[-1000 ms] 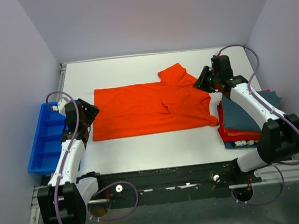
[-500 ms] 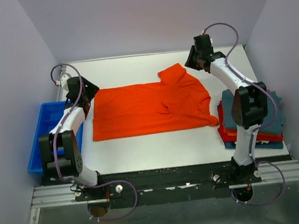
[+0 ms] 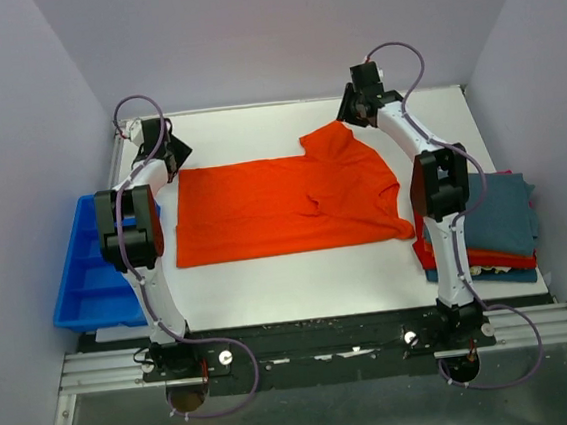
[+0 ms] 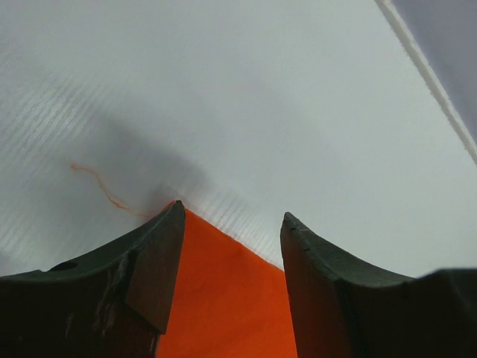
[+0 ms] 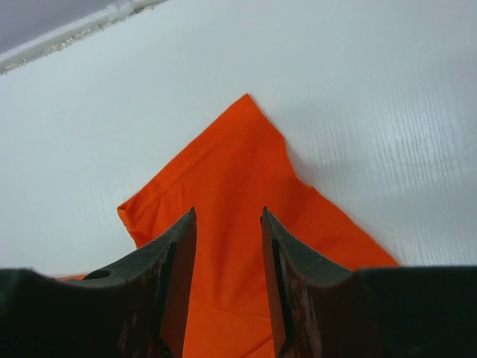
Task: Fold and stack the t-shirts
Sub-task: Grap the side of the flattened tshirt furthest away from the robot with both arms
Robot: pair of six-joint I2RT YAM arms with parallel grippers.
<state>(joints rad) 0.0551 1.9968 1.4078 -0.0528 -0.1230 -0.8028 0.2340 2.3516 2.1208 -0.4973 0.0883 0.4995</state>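
Both spread above orange-red t-shirt (image 3: 283, 207) corners: left claw (image 4: 232, 212), right claw (image 5: 228, 213).

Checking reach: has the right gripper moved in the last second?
Yes. The right gripper went from near the folded stack toward the far edge of the table, now above the orange shirt.

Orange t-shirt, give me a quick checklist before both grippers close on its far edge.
1. Jaws of left gripper apart: ok.
2. Jaws of right gripper apart: ok.
3. Far-left corner of orange t-shirt lined up with left gripper's gap: ok.
4. Its sleeve lined up with right gripper's gap: ok.
5. Grippers touching the cloth: not yet.
6. Shirt clear of folded stack: cannot tell, its near-right corner reaches the stack's edge.
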